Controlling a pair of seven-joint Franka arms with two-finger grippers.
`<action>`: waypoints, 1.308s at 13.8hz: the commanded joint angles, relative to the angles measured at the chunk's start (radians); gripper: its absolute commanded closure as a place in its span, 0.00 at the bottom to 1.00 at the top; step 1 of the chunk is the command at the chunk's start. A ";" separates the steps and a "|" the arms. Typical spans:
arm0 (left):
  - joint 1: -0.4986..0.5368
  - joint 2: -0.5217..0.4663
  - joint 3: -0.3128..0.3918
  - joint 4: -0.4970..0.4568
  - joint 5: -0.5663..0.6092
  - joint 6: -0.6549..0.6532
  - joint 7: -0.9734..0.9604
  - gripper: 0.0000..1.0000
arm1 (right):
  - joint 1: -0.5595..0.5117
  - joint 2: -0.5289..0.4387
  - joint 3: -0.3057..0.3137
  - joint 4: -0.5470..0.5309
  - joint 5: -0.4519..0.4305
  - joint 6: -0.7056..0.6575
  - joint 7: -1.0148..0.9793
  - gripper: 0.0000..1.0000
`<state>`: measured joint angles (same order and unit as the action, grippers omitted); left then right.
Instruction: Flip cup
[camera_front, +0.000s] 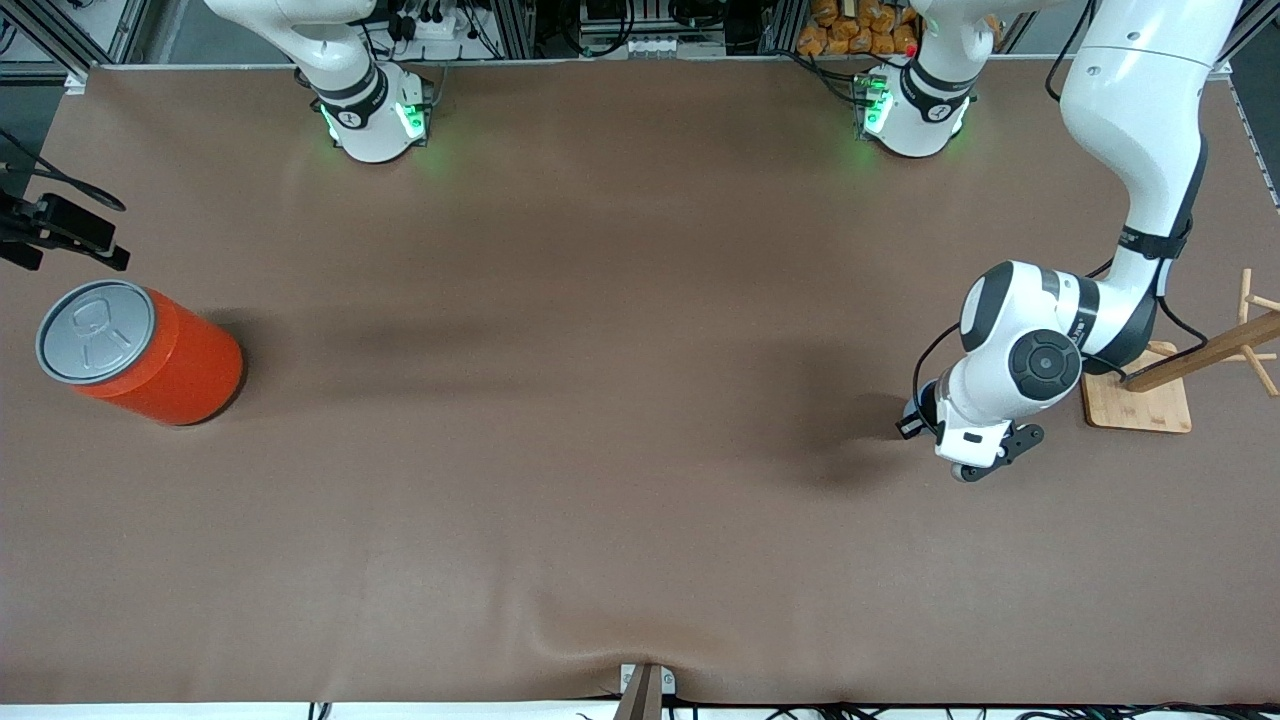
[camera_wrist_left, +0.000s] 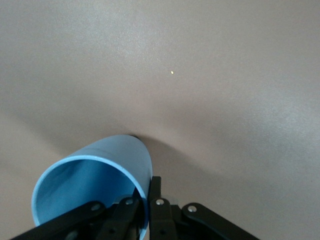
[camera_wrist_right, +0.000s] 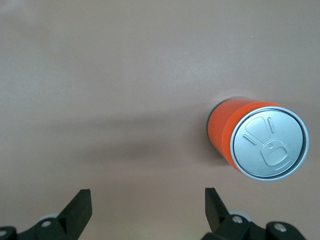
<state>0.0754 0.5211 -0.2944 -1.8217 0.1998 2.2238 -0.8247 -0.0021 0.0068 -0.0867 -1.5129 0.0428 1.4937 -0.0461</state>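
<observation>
Fingers (camera_wrist_left: 156, 210) of the left gripper (camera_wrist_left: 145, 212) pinch the rim of the cup (camera_wrist_left: 102, 170), one inside the mouth and one outside against the light blue wall. That cup is upright in the grip, its darker blue mouth turned toward the wrist camera and its closed end pointing at the brown table (camera_wrist_left: 200, 65).

From the front camera the cup itself is hidden under the left arm's wrist; the left gripper (camera_front: 975, 462) sits low over the table at about four o'clock on the surface, toward the left arm's end. Its arm comes down from the base at one o'clock, bends at the elbow and folds back so the hand points downward, just beside the wooden peg stand (camera_front: 1150, 400).

Wide-spread fingers (camera_wrist_right: 80, 207) show on the right gripper (camera_wrist_right: 147, 210), nothing between them. It hangs over the right arm's end of the table at roughly nine o'clock, where that arm waits; only a dark piece of it (camera_front: 60, 232) shows at the edge of the front picture. An orange can (camera_front: 150, 355) with a grey lid stands upright on the table near it.
</observation>
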 joint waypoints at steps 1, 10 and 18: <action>0.007 0.000 -0.009 -0.007 0.024 0.017 -0.022 0.56 | 0.004 -0.001 0.001 0.003 -0.009 0.000 0.005 0.00; 0.030 -0.147 -0.015 0.080 0.018 0.008 0.024 0.00 | 0.004 -0.001 0.001 0.003 -0.011 0.002 0.005 0.00; 0.052 -0.372 -0.018 0.151 0.009 -0.150 0.232 0.00 | 0.007 0.001 0.001 0.003 -0.011 0.002 0.006 0.00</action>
<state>0.1096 0.2204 -0.2996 -1.6610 0.2024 2.1161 -0.6576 -0.0019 0.0070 -0.0864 -1.5130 0.0428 1.4939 -0.0461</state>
